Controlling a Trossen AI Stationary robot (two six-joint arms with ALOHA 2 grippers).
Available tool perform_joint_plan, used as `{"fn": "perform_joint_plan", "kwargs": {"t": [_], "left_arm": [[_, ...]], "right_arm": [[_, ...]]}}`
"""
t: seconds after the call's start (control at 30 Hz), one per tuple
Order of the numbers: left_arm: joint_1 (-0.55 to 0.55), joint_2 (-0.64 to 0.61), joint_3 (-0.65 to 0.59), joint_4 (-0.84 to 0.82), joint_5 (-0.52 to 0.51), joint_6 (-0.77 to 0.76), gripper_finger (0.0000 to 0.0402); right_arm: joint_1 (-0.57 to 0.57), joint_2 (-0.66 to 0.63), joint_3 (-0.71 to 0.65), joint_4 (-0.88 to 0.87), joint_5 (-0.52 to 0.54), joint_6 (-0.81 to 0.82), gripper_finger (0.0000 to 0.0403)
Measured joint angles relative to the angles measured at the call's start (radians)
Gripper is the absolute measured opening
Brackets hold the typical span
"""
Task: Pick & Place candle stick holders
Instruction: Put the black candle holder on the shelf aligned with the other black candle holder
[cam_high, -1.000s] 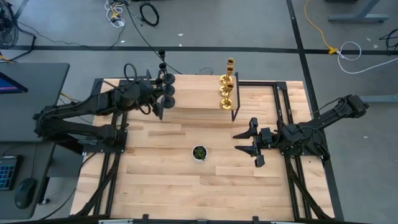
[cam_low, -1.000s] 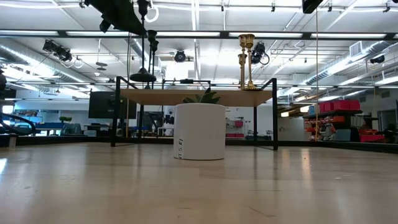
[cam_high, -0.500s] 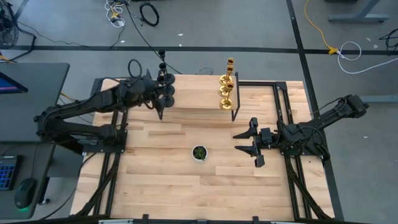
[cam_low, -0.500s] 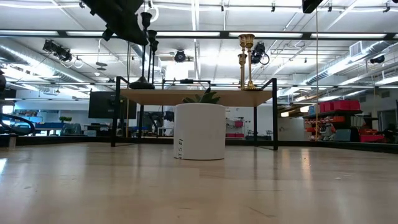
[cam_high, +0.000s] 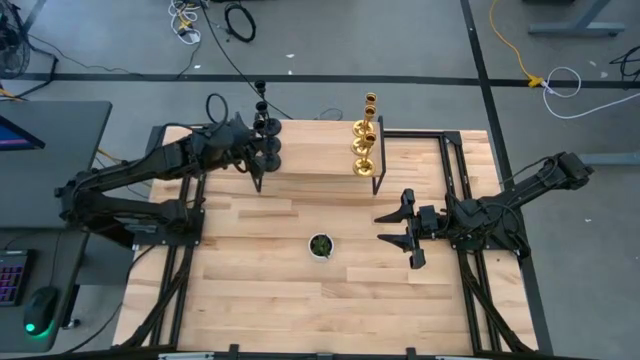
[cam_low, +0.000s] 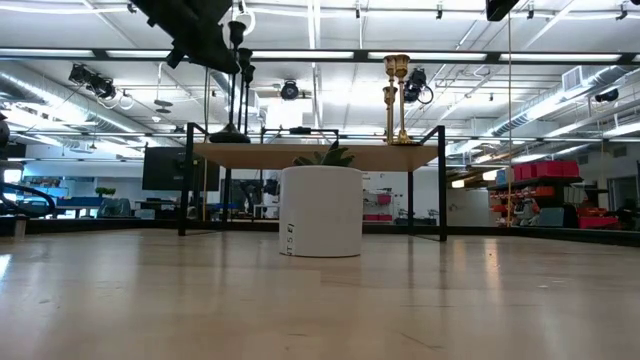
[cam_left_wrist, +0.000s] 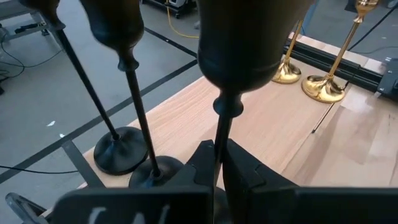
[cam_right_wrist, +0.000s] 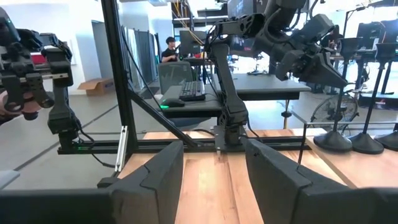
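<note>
The left hand (cam_left_wrist: 217, 171) is closed tight on the thin stem of a black candle stick holder with a cup top (cam_left_wrist: 249, 43), at the left end of the raised wooden shelf (cam_high: 315, 150). Two more black candle stick holders (cam_high: 263, 125) stand just beside it. Three shiny gold candle stick holders (cam_high: 365, 140) stand in a row at the shelf's right end. The right hand (cam_high: 398, 230) waits open and empty over the wooden tabletop (cam_high: 300, 290), near a small round white pot with green inside (cam_high: 320, 245).
</note>
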Motion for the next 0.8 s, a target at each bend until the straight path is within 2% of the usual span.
{"fn": "perform_joint_plan", "kwargs": {"t": [0.8], "left_arm": [[-0.004,-0.007,0.001,-0.078,0.037,-0.046,0.0010]], "right_arm": [[0.000,0.000,0.000,0.000,0.000,0.004,0.0176]]}}
